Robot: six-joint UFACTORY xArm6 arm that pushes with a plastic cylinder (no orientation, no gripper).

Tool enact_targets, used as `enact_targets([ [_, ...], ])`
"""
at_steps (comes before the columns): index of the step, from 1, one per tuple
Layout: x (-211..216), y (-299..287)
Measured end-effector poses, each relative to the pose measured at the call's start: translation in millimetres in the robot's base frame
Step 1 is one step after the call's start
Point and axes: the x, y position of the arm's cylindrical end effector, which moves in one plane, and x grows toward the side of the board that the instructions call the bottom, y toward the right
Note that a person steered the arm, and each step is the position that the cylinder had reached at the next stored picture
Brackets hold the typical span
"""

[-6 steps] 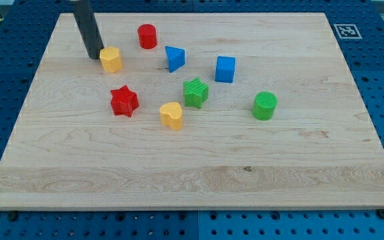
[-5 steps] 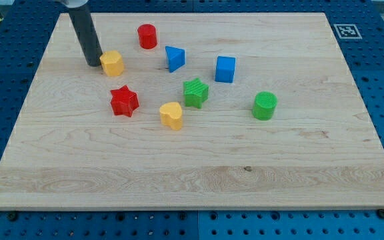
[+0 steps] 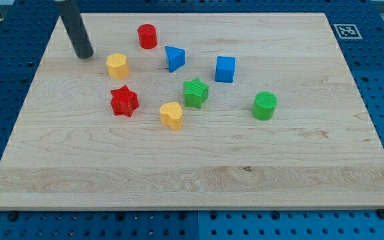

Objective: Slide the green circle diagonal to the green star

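Observation:
The green circle (image 3: 265,105) lies on the wooden board (image 3: 199,167) right of centre. The green star (image 3: 195,92) lies to its left, slightly higher in the view, with a clear gap between them. My tip (image 3: 85,55) is near the board's top left corner, left of the yellow hexagon (image 3: 117,65) and apart from it, far from both green blocks.
A red cylinder (image 3: 147,36), a blue triangular block (image 3: 175,58) and a blue cube (image 3: 225,69) lie above the green star. A red star (image 3: 124,101) and a yellow heart-like block (image 3: 171,115) lie to its left. A marker tag (image 3: 347,31) is at the top right corner.
My tip has moved left and slightly up, away from the yellow hexagon it was touching. The hexagon has shifted slightly to the right. The green blocks have not moved.

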Motion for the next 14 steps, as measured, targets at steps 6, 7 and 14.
enact_targets([
  [6, -68.5, 234.5],
  [7, 6.5, 301.1],
  [14, 128.7, 391.3],
])
